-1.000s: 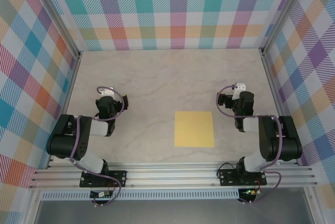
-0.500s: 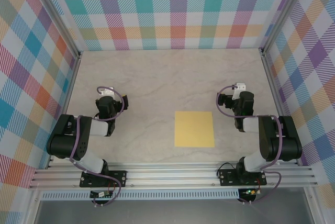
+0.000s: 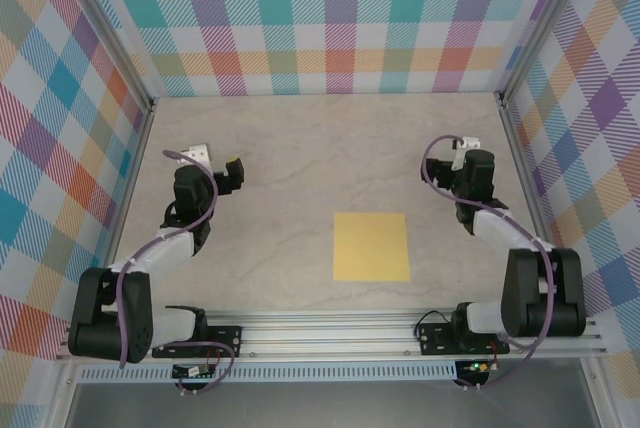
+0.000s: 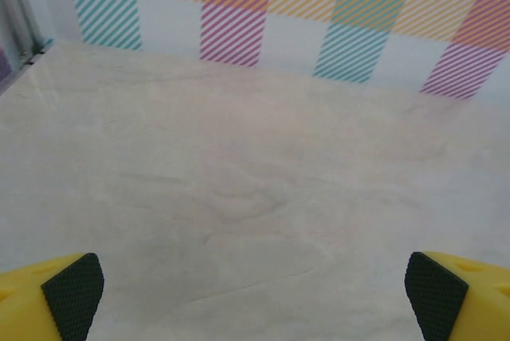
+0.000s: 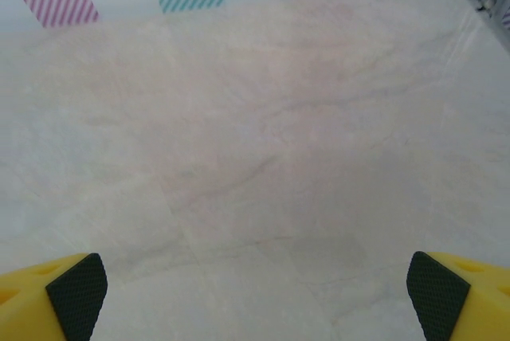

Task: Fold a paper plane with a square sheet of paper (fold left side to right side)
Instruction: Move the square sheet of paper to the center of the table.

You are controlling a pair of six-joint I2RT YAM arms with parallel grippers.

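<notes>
Yellow sheet (image 3: pixel 371 246) lies flat and unfolded by the table's (image 3: pixel 300 138) near edge, right of centre, nearer the R gripper (image 5: pixel 255 293) than the L gripper (image 4: pixel 253 297). L gripper is wide open and empty, over bare table toward the left edge. R gripper is likewise wide open w/ nothing held, by the right edge. Risks: thin paper sits flush on a smooth top, so a gripper may skid over the sheet's left edge w/o lifting it. It may also shove the sheet askew, so the fold lands off-square.
</notes>
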